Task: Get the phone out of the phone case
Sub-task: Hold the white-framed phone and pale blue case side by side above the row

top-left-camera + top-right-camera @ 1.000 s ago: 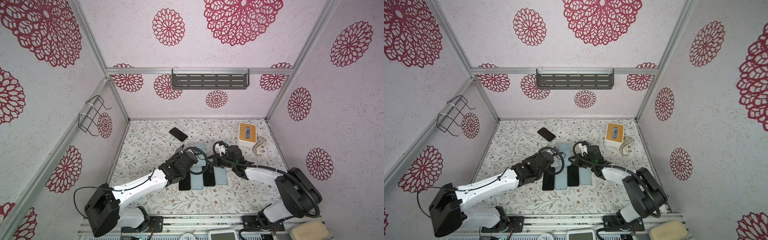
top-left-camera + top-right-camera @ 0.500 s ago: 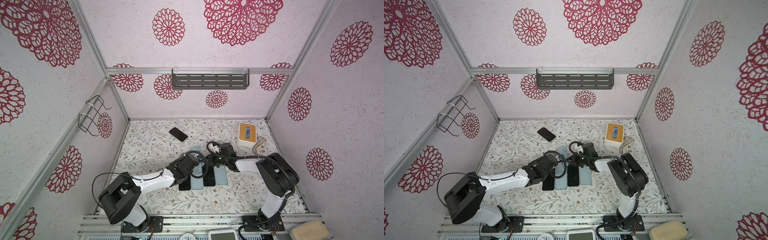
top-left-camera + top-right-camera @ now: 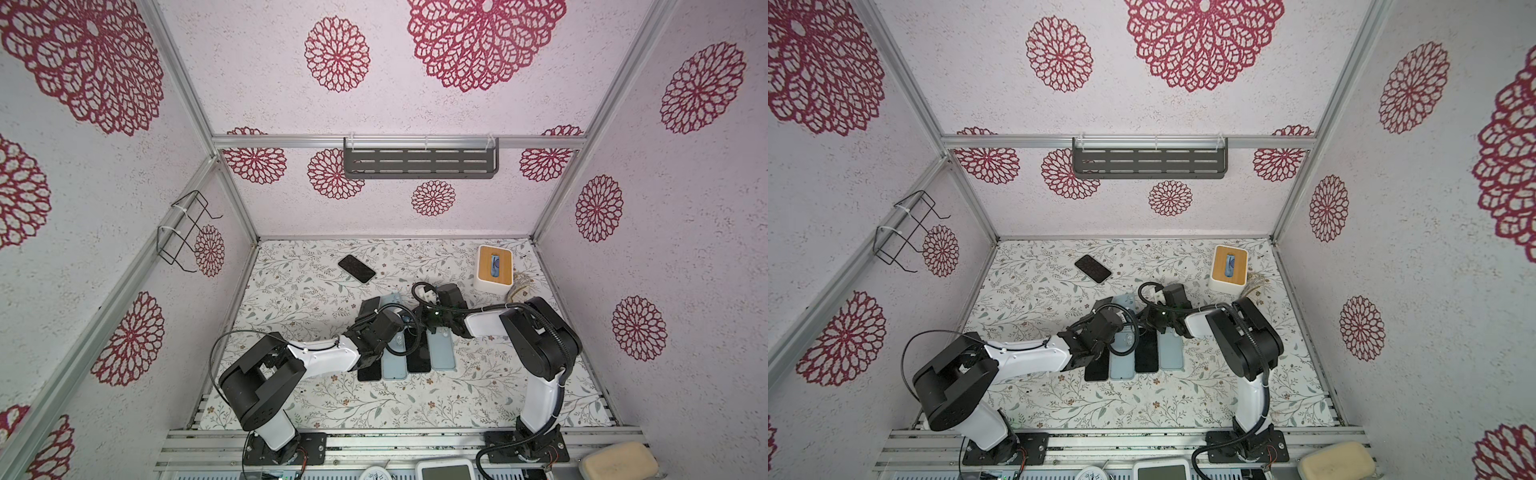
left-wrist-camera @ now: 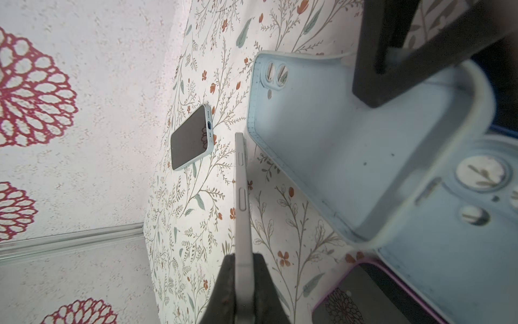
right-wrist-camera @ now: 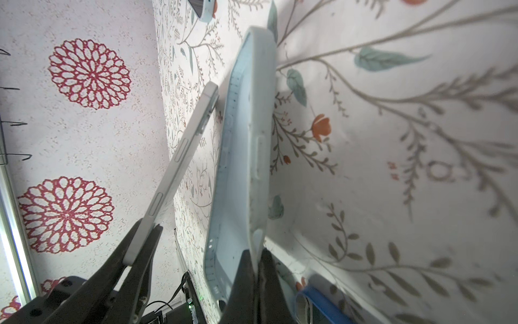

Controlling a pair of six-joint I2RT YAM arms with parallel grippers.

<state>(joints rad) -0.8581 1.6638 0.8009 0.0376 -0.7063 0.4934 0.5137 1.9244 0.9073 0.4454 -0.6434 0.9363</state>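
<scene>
left claw pinches the phone; right claw pinches the empty blue case beside it

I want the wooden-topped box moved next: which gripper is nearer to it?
Right. The right gripper, holding the case, sits front-left of the wooden-topped box; the left gripper, holding the phone, lies farther left.

Matt rubbery phone case, smooth satin metal phone, wood-topped box

Bright even light, top views sharp; wrist views warped, phone case near rim blurred, soft shadows on surface
</scene>
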